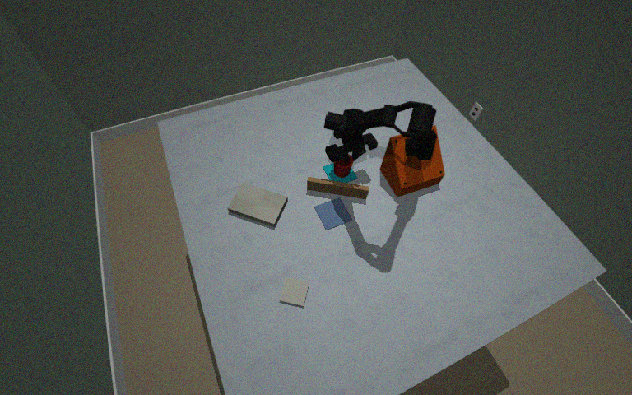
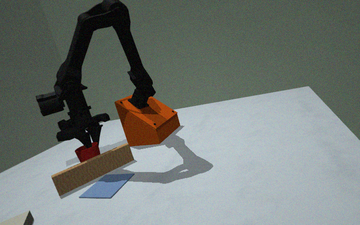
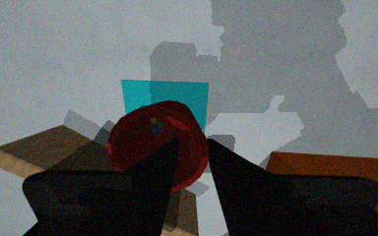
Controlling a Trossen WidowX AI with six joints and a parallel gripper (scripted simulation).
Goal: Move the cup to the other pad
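Far left of the pincer (image 1: pixel 346 155), well apart: beige slab (image 1: pixel 257 203) flat on the table (image 1: pixel 466 233). Small beige tile (image 1: pixel 294 292) left of it too, much nearer the camera in the top view. Neither involved.

Just in front of the pincer, between the two pads: wooden bar (image 1: pixel 337 187), standing on edge like a low wall. Beyond the bar on the side away from the pincer: blue pad (image 1: pixel 332 213), bare.

Directly under the pincer: red cup (image 1: pixel 342 166), upright, seated on the teal pad (image 1: pixel 329 171). Marbles (image 3: pixel 157 126) seen in the wrist view as a small coloured cluster inside the cup; none noted outside it.

Pincer partly parted, a clear gap between the fingers, holding nothing. Judged as releasing. Left finger inside the cup mouth, right finger outside, cup wall in the gap; contact with the wall impossible to tell.

Right of the pincer: orange base (image 1: pixel 412 163), near, not touching the cup.

Task judged nearly done: cup down on its pad, withdrawal left.

Risks from here:
- Inner finger catching the rim on the way up, through too narrow a gap or a crooked lift. Result: cup tilted or dragged off the pad, marbles out.
- Sideways retreat before clearing the rim. Same result.
- Low swing toward the bar, knocking it against the cup.
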